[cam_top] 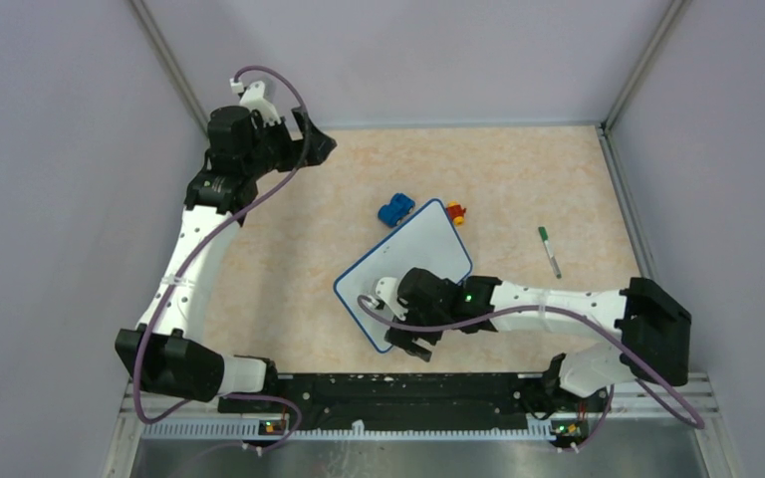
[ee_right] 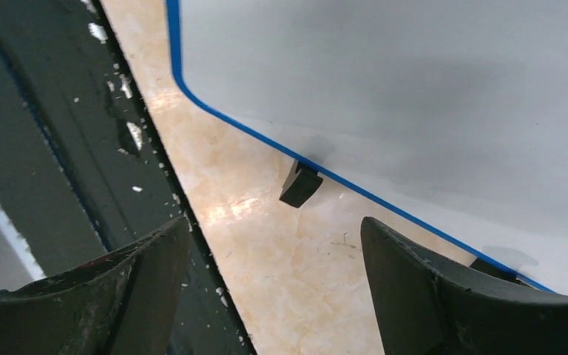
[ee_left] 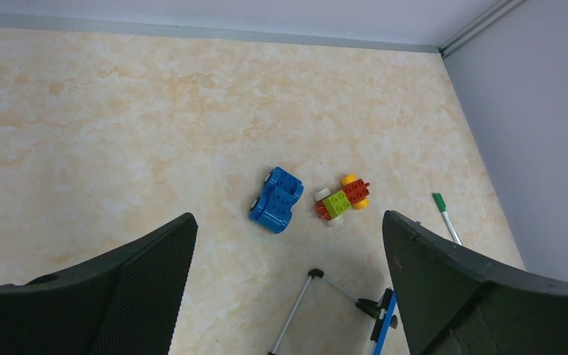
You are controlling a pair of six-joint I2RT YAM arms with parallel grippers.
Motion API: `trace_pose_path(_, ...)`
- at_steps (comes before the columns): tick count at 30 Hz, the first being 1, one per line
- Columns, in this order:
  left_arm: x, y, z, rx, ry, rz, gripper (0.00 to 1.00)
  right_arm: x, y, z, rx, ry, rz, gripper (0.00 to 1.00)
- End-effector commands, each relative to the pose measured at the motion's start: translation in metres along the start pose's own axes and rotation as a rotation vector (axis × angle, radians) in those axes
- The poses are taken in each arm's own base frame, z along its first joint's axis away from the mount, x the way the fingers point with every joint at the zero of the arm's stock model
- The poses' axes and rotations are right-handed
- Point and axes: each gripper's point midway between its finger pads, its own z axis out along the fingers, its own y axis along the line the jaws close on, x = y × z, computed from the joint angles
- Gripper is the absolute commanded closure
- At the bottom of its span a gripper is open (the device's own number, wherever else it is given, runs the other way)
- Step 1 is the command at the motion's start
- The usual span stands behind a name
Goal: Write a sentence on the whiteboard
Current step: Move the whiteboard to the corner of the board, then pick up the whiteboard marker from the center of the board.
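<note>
The whiteboard [cam_top: 413,249], white with a blue rim, lies slanted at the table's middle. Its face [ee_right: 414,89] shows no writing, so the sentence is out of view. One black foot [ee_right: 300,185] sticks out from the board's edge. My right gripper [cam_top: 413,344] hangs over the board's near end, beside the edge; in the right wrist view the right gripper [ee_right: 274,222] is open over bare tabletop with nothing between the fingers. My left gripper [cam_top: 319,147] is raised at the back left, far from the board; in the left wrist view the left gripper [ee_left: 288,218] is wide open and empty.
A green-capped marker [cam_top: 549,251] lies loose on the table right of the board. A blue toy car [cam_top: 395,209] and a red-yellow-green brick toy [cam_top: 455,212] sit just beyond the board's far edge. A wire stand [ee_left: 310,296] shows beside the board's rim [ee_left: 389,314].
</note>
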Motion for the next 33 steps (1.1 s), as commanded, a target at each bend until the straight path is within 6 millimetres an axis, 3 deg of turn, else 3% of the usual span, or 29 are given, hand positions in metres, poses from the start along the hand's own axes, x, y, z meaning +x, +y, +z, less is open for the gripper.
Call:
trace_pose_path(1, -0.009, -0.008, 0.001, 0.056, -0.032, 0.038, 0.01, -0.016, 0.015, -0.029, -0.086, -0.081, -0.084, 0.15)
trace_pose_path(3, -0.007, -0.007, 0.004, 0.064, -0.025, 0.055, 0.01, -0.020, 0.010, -0.040, -0.079, -0.105, -0.091, 0.13)
trace_pose_path(6, -0.003, -0.005, 0.008, 0.078, -0.011, 0.127, 0.01, -0.037, -0.013, -0.062, -0.127, -0.186, 0.004, 0.13)
trace_pose_path(10, -0.001, 0.005, 0.017, 0.063, 0.011, 0.236, 0.01, -0.058, -0.069, -0.099, -0.125, -0.279, 0.114, 0.11)
trace_pose_path(14, 0.001, 0.002, 0.022, 0.105, 0.002, 0.372, 0.01, -0.059, -0.118, -0.136, -0.081, -0.365, 0.206, 0.10)
trace_pose_path(18, 0.008, 0.000, 0.036, 0.062, 0.030, 0.540, 0.01, -0.032, -0.170, -0.165, 0.026, -0.400, 0.322, 0.04)
trace_pose_path(26, 0.003, -0.017, 0.038, 0.116, 0.012, 0.517, 0.01, 0.056, -0.227, -0.197, 0.133, -0.236, 0.529, 0.07)
trace_pose_path(29, 0.016, -0.013, 0.044, 0.130, 0.071, 0.516, 0.01, 0.087, -0.241, -0.197, 0.153, -0.197, 0.601, 0.10)
trace_pose_path(33, 0.030, -0.008, 0.045, 0.132, 0.110, 0.509, 0.01, 0.128, -0.256, -0.182, 0.187, -0.117, 0.688, 0.16)
